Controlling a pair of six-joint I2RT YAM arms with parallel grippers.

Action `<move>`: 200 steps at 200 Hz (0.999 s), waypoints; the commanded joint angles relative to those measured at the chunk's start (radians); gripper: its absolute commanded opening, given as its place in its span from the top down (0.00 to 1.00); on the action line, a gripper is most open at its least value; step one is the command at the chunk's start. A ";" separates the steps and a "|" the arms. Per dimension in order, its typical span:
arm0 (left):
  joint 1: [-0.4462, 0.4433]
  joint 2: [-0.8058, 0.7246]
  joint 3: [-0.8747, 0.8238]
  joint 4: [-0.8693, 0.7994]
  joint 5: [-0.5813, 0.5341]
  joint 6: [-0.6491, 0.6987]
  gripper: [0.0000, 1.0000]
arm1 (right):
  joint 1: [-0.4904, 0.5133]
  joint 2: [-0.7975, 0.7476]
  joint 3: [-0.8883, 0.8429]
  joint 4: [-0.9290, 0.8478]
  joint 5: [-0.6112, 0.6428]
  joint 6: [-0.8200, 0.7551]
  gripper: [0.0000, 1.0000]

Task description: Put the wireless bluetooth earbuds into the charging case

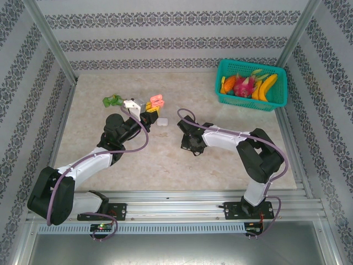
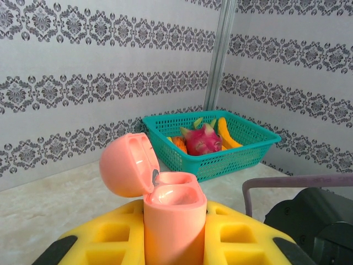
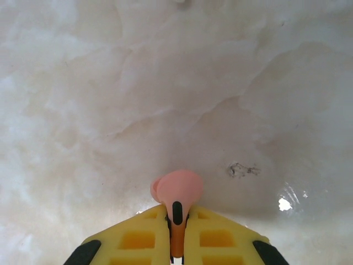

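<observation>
The right gripper (image 3: 176, 214) clamped 1 pink earbud (image 3: 177, 190), stem along the fingers, bulb pointing outward; the left gripper (image 2: 175, 223) clamped the upright pink case (image 2: 172, 205).

The pink charging case (image 2: 174, 221) is smooth plastic with a soft satin sheen, and the inside of its open lid is slightly glossier. The pink earbud (image 3: 177, 190) looks like the same smooth plastic, with a small glossy black inset. The fingers (image 2: 237, 237) clamped on each are matt yellow moulded plastic with square recesses. The table (image 3: 110, 83) is a polished, marbled surface with a bright glare spot at four o'clock in the right wrist view. At two o'clock in the top view, the basket (image 1: 248, 104) is teal plastic lattice. The frame post (image 2: 220, 49) is dull brushed metal.
</observation>
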 commanded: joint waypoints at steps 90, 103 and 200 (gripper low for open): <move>0.015 0.016 0.031 0.084 -0.037 0.002 1.00 | 0.028 0.038 0.202 -0.482 0.298 -0.223 1.00; 0.022 0.023 0.037 0.094 -0.043 -0.008 1.00 | 0.043 0.093 0.241 -0.542 0.353 -0.224 1.00; 0.070 0.023 0.071 0.126 -0.028 -0.071 1.00 | 0.215 0.455 0.576 -0.845 0.505 -0.170 0.99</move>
